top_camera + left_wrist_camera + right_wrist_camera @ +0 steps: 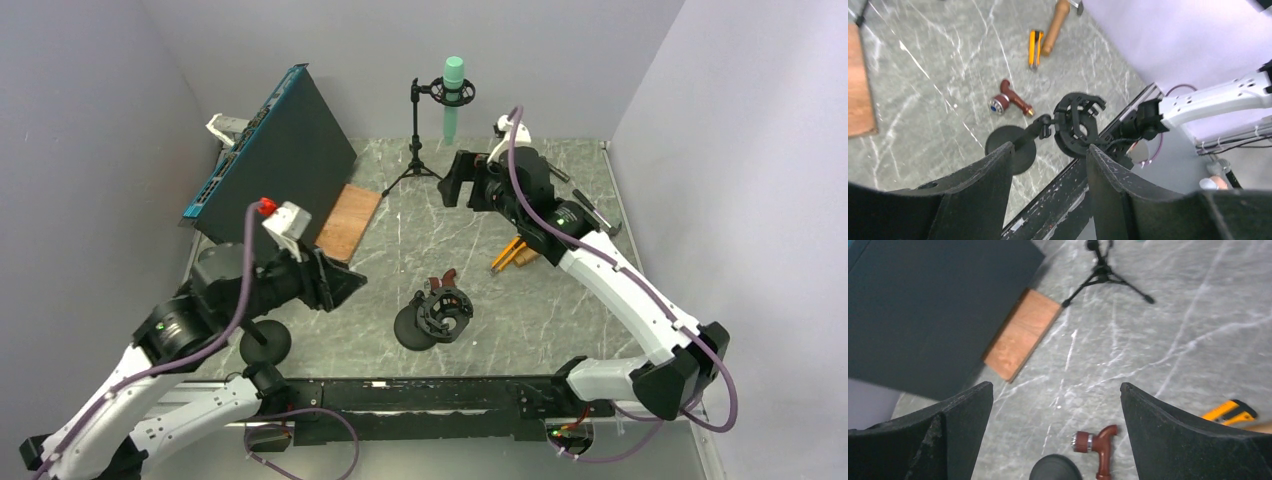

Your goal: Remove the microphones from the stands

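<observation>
Right gripper (458, 182) stands with its jaws spread wide and nothing between them, well above the marble table (400, 260), near the tripod stand (415, 140). At the back of the table, the green microphone (453, 95) sits upright in the ring cradle at the top of that stand, above the gripper and apart from it. Left gripper (1049, 149) hangs partly spread and grips nothing (its wrist camera sees bare gap between the fingers). Below it is a second stand (1018, 137) with a round base and an unfilled black cradle. A reddish-brown tool (1008, 101) lies near that base. Farther off lie an orange utility knife (1035, 47) and a wooden handle (1055, 27). A wooden board (1023, 332) lies beside a leaning dark panel (933, 305).
</observation>
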